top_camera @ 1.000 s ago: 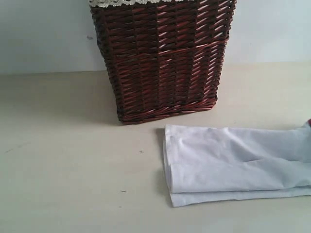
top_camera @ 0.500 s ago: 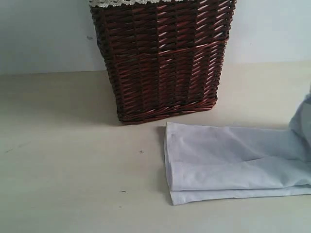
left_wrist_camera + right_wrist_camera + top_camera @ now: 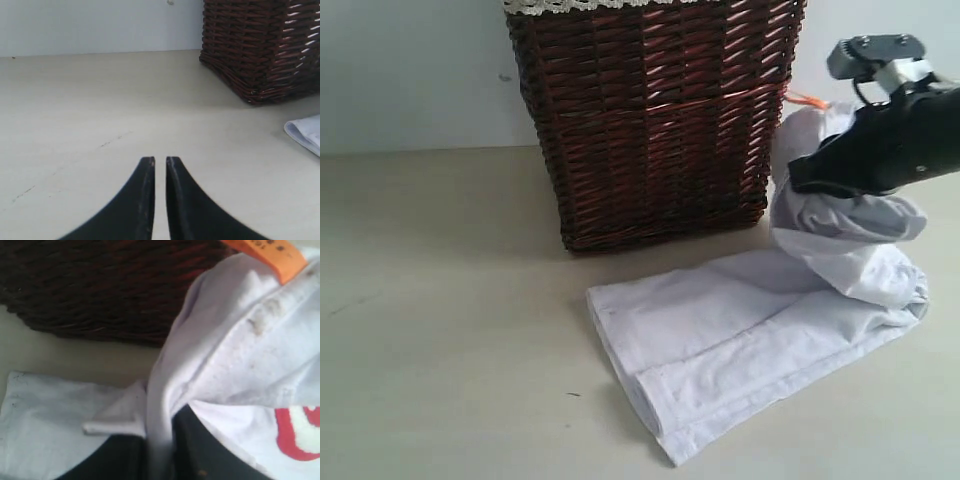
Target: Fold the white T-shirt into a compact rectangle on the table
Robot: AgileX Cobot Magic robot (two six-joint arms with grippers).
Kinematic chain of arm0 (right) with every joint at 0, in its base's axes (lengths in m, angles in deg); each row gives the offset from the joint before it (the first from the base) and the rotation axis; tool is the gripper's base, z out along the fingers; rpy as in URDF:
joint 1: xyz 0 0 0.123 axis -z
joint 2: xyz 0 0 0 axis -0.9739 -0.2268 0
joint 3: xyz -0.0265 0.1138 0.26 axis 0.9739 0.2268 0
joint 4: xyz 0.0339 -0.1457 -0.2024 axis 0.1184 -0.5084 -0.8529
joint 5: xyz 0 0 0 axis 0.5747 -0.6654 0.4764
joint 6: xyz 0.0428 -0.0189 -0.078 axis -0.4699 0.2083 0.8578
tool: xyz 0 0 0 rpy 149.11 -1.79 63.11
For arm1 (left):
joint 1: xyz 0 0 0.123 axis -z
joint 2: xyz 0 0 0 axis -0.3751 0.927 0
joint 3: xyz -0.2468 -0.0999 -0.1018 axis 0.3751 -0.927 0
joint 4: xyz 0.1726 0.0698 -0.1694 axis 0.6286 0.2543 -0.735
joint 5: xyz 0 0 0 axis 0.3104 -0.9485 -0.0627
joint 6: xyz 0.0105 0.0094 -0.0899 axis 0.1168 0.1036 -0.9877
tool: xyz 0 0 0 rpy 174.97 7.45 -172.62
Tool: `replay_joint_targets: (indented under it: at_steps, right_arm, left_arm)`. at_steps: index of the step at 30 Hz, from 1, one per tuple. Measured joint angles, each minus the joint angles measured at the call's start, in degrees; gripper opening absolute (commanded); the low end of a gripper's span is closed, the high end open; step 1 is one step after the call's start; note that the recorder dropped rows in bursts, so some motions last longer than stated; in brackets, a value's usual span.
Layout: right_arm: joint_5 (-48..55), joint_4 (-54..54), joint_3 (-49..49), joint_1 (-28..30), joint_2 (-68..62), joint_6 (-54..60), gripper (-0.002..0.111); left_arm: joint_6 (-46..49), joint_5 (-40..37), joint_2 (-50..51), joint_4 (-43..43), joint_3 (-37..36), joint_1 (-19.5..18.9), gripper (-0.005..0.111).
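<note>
One wide, pale beige table (image 3: 440,330) fills most of the exterior view and runs back to a plain light wall. On it, toward the back, stands a tall dark brown wicker basket (image 3: 650,120), upright, its base resting on the tabletop. The white T-shirt (image 3: 740,340) lies in front of the basket as a long folded band, set at a slant: its near end lies flat on the table with the layered edges showing, while its far end is gathered into a bunch and raised off the surface just beside the basket's right front corner. The black right arm (image 3: 900,145) reaches in from the right edge above that bunch. In the right wrist view the right gripper (image 3: 160,445) has its dark jaws clamped on a pinched ridge of the shirt's cloth, with fabric draping to either side of them. The left gripper (image 3: 160,162) hovers well above bare table, well apart from the shirt, its two black jaws drawn nearly together with only a thin slit between them and nothing in it. An orange tag (image 3: 805,100) sticks out of the lifted cloth next to the basket wall. Part of a red-outlined letter (image 3: 295,432) shows on the held fabric. White lace trim (image 3: 590,5) edges the basket's top. A tiny dark speck (image 3: 573,394) marks the table.
</note>
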Motion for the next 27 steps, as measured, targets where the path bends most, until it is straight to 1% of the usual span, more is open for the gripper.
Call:
replay_joint_targets:
  at_steps: [3,7,8,10,12,14,16,19,21,23,24,26,27]
  right_arm:
    - [-0.23,0.11,0.00,-4.10,-2.33,-0.14,0.020]
    - [-0.27,0.73,0.00,-9.14,-4.47,-0.29,0.051]
    - [-0.08,1.38,0.00,-10.59,-4.85,-0.28,0.056]
    - [0.83,3.20,0.00,-13.30,-5.25,-0.11,0.060]
    - [2.83,4.78,0.00,-16.26,-5.36,1.19,0.061]
    - [4.87,5.18,0.00,-18.56,-5.23,4.83,0.061]
    - [5.34,5.30,0.00,-19.40,-4.41,8.20,0.061]
    - [1.29,2.08,0.00,-18.86,-1.85,9.99,0.061]
    - [-0.90,-2.53,0.00,-17.56,-0.19,8.78,0.061]
    - [-1.78,-8.51,-0.14,-15.89,0.42,5.19,0.058]
    - [-2.00,-11.06,-0.14,-15.11,0.52,2.60,0.055]
    - [-1.99,-16.68,-0.14,-12.76,-0.11,-3.26,0.042]
    - [-1.99,-18.31,-0.14,-11.30,-0.68,-5.45,0.033]
  left_arm:
    - [0.00,0.00,0.00,0.00,0.00,0.00,0.011]
    - [0.00,0.00,0.00,0.00,0.00,0.00,0.011]
    - [0.00,0.00,0.00,0.00,0.00,0.00,0.011]
    - [0.00,0.00,0.00,0.00,0.00,0.00,0.011]
    - [0.00,0.00,0.00,0.00,0.00,0.00,0.011]
    - [0.00,0.00,0.00,0.00,0.00,0.00,0.011]
    - [0.00,0.00,0.00,0.00,0.00,0.00,0.011]
    - [0.00,0.00,0.00,0.00,0.00,0.00,0.011]
    - [0.00,0.00,0.00,0.00,0.00,0.00,0.011]
    - [0.00,0.00,0.00,0.04,0.00,0.00,0.011]
    - [0.00,0.00,0.00,0.04,0.00,0.00,0.011]
    - [0.00,0.00,0.00,0.04,0.00,0.00,0.011]
    - [0.00,0.00,0.00,0.04,0.00,0.00,0.011]
